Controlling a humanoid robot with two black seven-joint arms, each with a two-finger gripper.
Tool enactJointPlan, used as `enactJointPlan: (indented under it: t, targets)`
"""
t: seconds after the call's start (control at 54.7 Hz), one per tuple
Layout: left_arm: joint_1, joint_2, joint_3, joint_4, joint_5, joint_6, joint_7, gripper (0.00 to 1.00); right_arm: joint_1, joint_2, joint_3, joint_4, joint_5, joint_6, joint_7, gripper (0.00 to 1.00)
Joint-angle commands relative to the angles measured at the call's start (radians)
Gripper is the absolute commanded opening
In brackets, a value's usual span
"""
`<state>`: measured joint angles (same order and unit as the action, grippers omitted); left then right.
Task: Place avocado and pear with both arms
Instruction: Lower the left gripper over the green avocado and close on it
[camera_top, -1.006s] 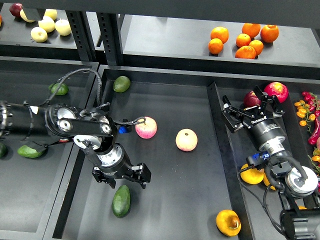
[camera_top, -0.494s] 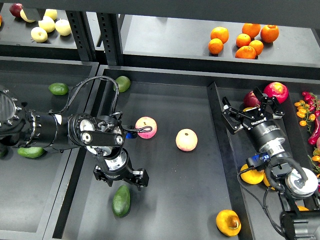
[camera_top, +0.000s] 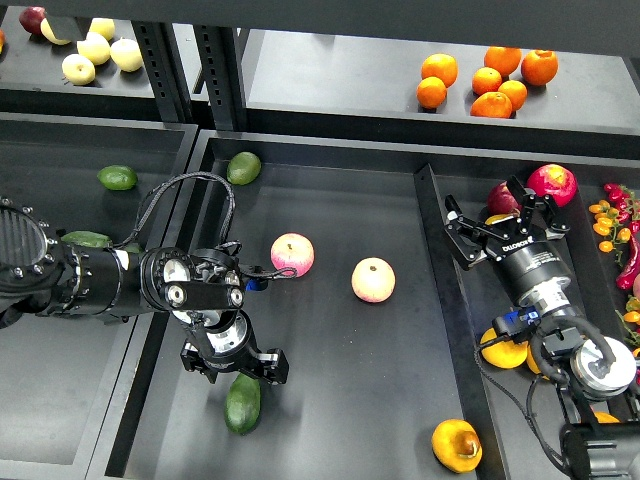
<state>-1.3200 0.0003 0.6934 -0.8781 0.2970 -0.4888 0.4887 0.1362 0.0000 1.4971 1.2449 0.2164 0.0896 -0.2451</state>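
Note:
The dark green avocado (camera_top: 242, 403) lies on the central tray (camera_top: 340, 420), near its front left. My left gripper (camera_top: 235, 365) is open and hovers right over the avocado's far end, one finger on each side. I cannot tell whether it touches the fruit. The golden pear (camera_top: 456, 445) with its dark blotch lies at the tray's front right, with nothing near it. My right gripper (camera_top: 502, 210) is open and empty over the right tray, near the red apples (camera_top: 553, 183).
Two pink-and-yellow apples (camera_top: 292, 255) (camera_top: 373, 280) lie mid-tray. An olive avocado (camera_top: 243, 167) sits at the back left corner. Paler avocados (camera_top: 117, 178) lie in the left tray. Oranges (camera_top: 487, 80) and yellow apples (camera_top: 98, 50) are on the back shelf. A raised divider (camera_top: 440, 300) separates the right tray.
My left arm has come down a little. Its gripper has moved slightly down and left, closer over the avocado. The right arm and the fruit have not moved.

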Motion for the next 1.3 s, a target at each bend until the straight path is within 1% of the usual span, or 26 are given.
enactJointPlan:
  t: [0.0, 0.878, 1.281]
  targets:
    - [0.010, 0.000, 0.001, 0.016, 0.001, 0.000, 0.000, 0.99, -0.009, 0.000, -0.002, 0.002, 0.000, 0.002, 0.000, 1.00]
    - [0.079, 0.000, 0.006, 0.108, 0.017, 0.000, 0.000, 0.99, -0.010, 0.000, -0.011, 0.002, 0.000, 0.004, -0.002, 1.00]
    - [0.077, 0.000, -0.012, 0.106, 0.014, 0.000, 0.000, 0.99, -0.010, 0.000, -0.014, 0.001, 0.000, 0.004, -0.003, 1.00]
